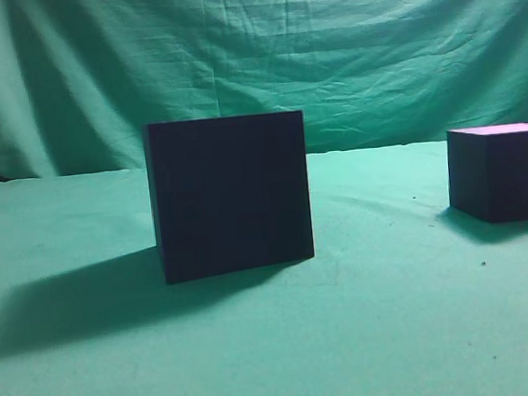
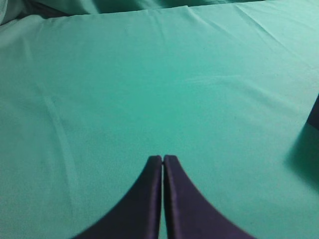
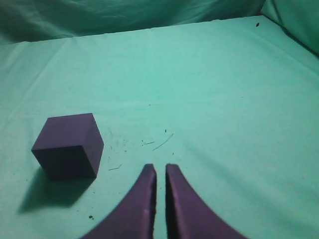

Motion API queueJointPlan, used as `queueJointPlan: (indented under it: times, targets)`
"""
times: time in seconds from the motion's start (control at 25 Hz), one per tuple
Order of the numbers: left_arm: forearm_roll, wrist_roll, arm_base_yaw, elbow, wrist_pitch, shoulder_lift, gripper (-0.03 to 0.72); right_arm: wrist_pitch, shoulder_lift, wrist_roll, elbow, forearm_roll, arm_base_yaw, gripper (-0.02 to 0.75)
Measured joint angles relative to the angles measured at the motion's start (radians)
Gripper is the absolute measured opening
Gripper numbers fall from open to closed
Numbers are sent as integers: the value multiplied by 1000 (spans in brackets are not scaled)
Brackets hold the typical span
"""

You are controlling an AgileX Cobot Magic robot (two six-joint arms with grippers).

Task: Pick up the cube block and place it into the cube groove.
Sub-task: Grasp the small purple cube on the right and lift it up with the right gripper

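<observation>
- Small cube (image 1: 505, 173) near the desk's (image 1: 399, 335) right edge, pink top face up.
- Big dark box (image 1: 230, 195) mid-desk, well apart from it.
- Left gripper (image 2: 163, 158): jaws pressed together, holding nothing.
- Right gripper (image 3: 160, 169): jaws nearly closed, empty, beside the small cube.

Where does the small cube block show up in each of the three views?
Exterior view: the cube block sits at the right edge, right of the cube groove.
Left wrist view: not in it; the dark sliver at the right edge cannot be identified.
Right wrist view: lower left, left of the right gripper.
Shared landmark: the green cloth.
</observation>
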Motion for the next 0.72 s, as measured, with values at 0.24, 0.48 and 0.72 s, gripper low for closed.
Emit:
queueJointPlan:
  times: [0.24, 0.48, 0.72]
  targets:
    - [0, 0, 0, 0, 0, 0, 0, 0, 0, 0, 0, 0, 0, 0]
    - [0, 0, 0, 0, 0, 0, 0, 0, 0, 0, 0, 0, 0, 0]
    - [0, 0, 0, 0, 0, 0, 0, 0, 0, 0, 0, 0, 0, 0]
